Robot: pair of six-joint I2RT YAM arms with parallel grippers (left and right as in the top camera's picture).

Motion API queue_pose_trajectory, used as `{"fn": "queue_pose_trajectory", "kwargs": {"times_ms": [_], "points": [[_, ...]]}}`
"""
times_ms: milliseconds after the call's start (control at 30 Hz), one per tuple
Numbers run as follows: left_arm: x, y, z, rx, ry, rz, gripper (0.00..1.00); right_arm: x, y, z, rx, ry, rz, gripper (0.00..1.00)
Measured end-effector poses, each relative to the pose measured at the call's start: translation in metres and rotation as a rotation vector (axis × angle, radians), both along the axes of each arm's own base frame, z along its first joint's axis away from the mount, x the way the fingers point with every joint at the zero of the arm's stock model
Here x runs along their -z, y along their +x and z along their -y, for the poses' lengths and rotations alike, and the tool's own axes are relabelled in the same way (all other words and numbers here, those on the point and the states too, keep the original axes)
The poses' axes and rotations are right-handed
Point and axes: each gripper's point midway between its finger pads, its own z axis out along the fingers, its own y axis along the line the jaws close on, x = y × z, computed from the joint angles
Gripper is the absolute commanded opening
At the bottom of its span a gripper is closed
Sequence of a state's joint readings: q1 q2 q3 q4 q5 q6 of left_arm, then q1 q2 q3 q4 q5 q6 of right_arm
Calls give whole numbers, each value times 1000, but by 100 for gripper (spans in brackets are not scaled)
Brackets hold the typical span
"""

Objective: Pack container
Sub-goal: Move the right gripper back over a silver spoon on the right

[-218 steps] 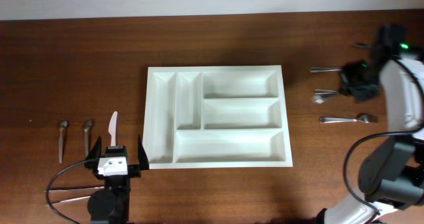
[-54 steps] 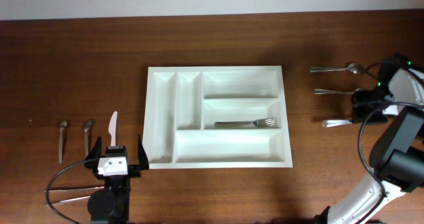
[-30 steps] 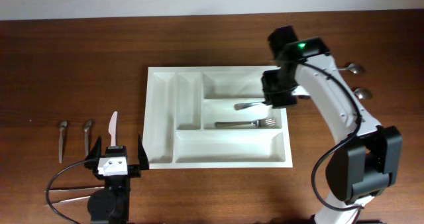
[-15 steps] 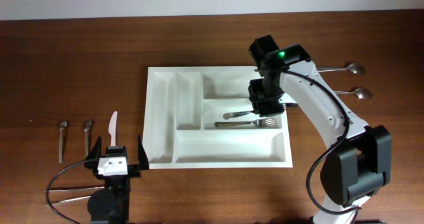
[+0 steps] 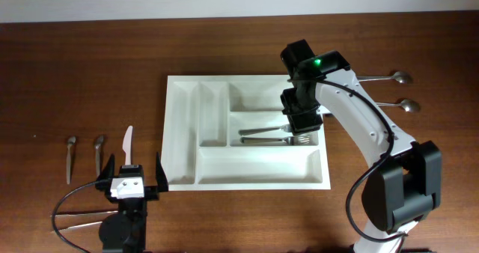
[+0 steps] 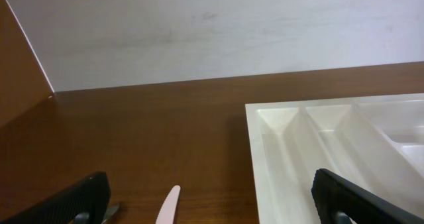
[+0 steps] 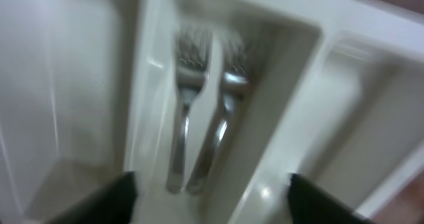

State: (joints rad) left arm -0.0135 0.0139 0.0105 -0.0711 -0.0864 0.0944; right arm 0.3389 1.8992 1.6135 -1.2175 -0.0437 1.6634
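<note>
The container (image 5: 247, 79) is a white tray with several compartments in the middle of the table. Two metal forks (image 5: 263, 131) (image 5: 275, 140) lie side by side in its middle long compartment. My right gripper (image 5: 303, 120) hovers over their tine end, open and holding nothing. The right wrist view shows both forks (image 7: 182, 118) (image 7: 223, 121) below the spread right gripper (image 7: 209, 199), inside the container (image 7: 285, 78). My left gripper (image 5: 135, 172) stands open at the front left, beside the container (image 6: 278, 144), with nothing between its fingers.
A pale knife (image 5: 127, 143) (image 6: 167, 207) lies just ahead of the left gripper. Two small spoons (image 5: 70, 157) (image 5: 98, 152) rest farther left. On the right of the container lie two more spoons (image 5: 385, 78) (image 5: 393, 104).
My right gripper carried a second fork down into the middle compartment, opened and let it go. The fork now lies beside the first one. The left arm has not moved.
</note>
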Motion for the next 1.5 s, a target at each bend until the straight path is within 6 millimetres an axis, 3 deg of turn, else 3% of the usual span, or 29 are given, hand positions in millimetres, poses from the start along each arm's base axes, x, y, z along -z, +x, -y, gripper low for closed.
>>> {"fn": "queue_pose_trajectory", "kwargs": {"times_ms": [100, 200, 333, 467, 533, 667, 833, 1100, 1200, 1500], "points": [[0, 0, 0, 0, 0, 0, 99, 0, 5, 13, -47, -33, 17, 99], [0, 0, 0, 0, 0, 0, 99, 0, 14, 43, -52, -66, 25, 99], [0, 0, 0, 0, 0, 0, 99, 0, 28, 105, 11, -94, 40, 99], [0, 0, 0, 0, 0, 0, 99, -4, 50, 181, 17, -131, 134, 99], [0, 0, 0, 0, 0, 0, 99, -5, 51, 214, -9, -153, 154, 99], [0, 0, 0, 0, 0, 0, 99, -7, 46, 259, -82, -171, 173, 98], [0, 0, 0, 0, 0, 0, 99, -12, 58, 277, -202, -154, 266, 94], [0, 0, 0, 0, 0, 0, 99, -10, 65, 280, -262, -155, 300, 95], [0, 0, 0, 0, 0, 0, 99, 1, 65, 279, -236, -135, 277, 93], [0, 0, 0, 0, 0, 0, 99, 61, 56, 276, -215, -53, 135, 92]]}}
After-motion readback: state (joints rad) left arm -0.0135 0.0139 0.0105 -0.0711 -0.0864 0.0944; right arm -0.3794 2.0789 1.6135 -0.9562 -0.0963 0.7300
